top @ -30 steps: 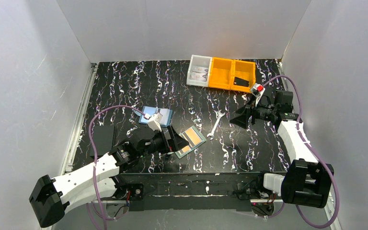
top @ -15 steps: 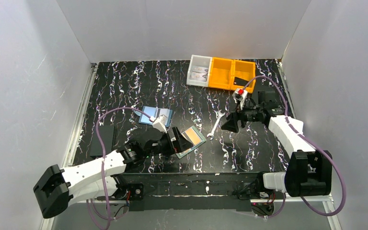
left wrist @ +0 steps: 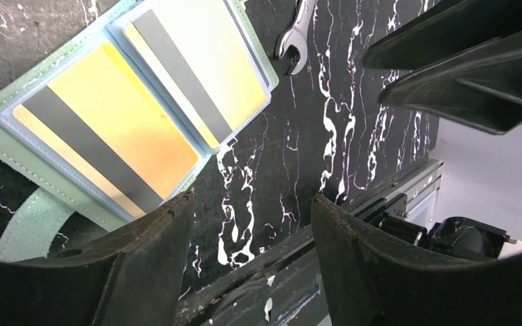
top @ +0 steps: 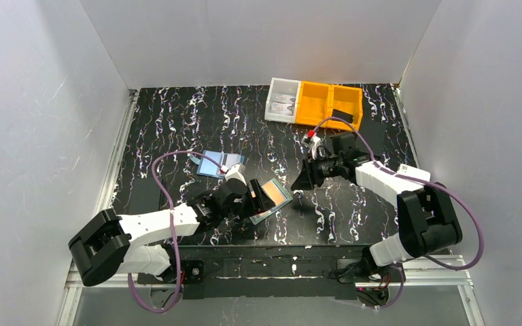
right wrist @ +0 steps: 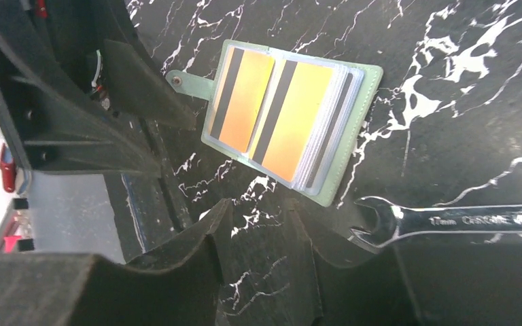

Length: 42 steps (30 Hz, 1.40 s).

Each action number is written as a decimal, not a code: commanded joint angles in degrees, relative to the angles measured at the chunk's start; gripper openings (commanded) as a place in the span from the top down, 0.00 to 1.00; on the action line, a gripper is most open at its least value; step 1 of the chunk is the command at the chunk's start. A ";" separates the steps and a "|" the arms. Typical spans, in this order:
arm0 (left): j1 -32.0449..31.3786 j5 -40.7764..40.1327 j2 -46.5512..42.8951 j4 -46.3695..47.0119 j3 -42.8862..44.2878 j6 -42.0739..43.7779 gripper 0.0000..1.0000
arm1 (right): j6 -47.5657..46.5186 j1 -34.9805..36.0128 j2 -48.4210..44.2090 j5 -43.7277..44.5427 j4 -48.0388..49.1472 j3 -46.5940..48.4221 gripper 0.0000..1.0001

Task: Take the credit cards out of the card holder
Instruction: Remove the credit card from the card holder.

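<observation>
The sage-green card holder (top: 272, 197) lies open on the table, snap tab to the near left. Two orange credit cards with dark stripes sit in its clear slots (left wrist: 112, 132) (left wrist: 200, 64), and also show in the right wrist view (right wrist: 241, 98) (right wrist: 298, 122). Edges of more cards show under one panel (right wrist: 333, 146). My left gripper (top: 253, 202) is open and empty at the holder's left edge, its fingers (left wrist: 146, 261) over the tab. My right gripper (top: 304, 180) is open and empty just right of the holder, above a wrench. Both jaws show bare table between them (left wrist: 248, 204) (right wrist: 258, 204).
A steel wrench (right wrist: 448, 221) lies right of the holder, also in the left wrist view (left wrist: 296, 37). A light-blue rectangle (top: 212, 163) lies behind the left arm. A yellow bin (top: 327, 106) and a clear box (top: 282, 100) stand at the back.
My right arm has swung left from near the yellow bin to beside the holder, over the wrench. My left arm has come down lower beside the holder's left edge.
</observation>
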 commanded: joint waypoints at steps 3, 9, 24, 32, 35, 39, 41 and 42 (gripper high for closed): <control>-0.16 -4.54 1.17 2.87 0.03 -1.45 0.40 | 9.00 4.75 4.38 4.35 5.17 0.50 0.58; 0.47 -5.76 -1.21 3.51 -2.47 -0.49 0.41 | 10.17 7.12 5.05 7.37 5.74 0.45 0.56; 3.96 -0.93 -7.68 2.10 -8.83 -0.97 0.41 | 7.96 10.23 5.51 6.35 5.03 0.94 0.55; 5.05 0.49 -3.61 2.02 -6.77 -1.63 0.45 | 2.74 13.81 13.05 4.54 -3.22 11.48 0.57; 5.15 0.62 -3.09 2.02 -6.66 -1.70 0.48 | 2.36 16.54 15.64 5.37 -4.44 13.39 0.57; 5.13 -0.01 -3.41 2.05 -7.50 -1.83 0.48 | 2.62 17.15 15.63 6.63 -2.69 11.75 0.56; 5.15 -0.10 -3.40 2.10 -7.82 -1.94 0.48 | 3.42 17.15 16.16 5.87 -1.86 11.25 0.56; 5.15 0.04 -3.34 2.10 -7.91 -1.91 0.48 | 3.70 17.21 16.67 5.52 -1.58 11.12 0.56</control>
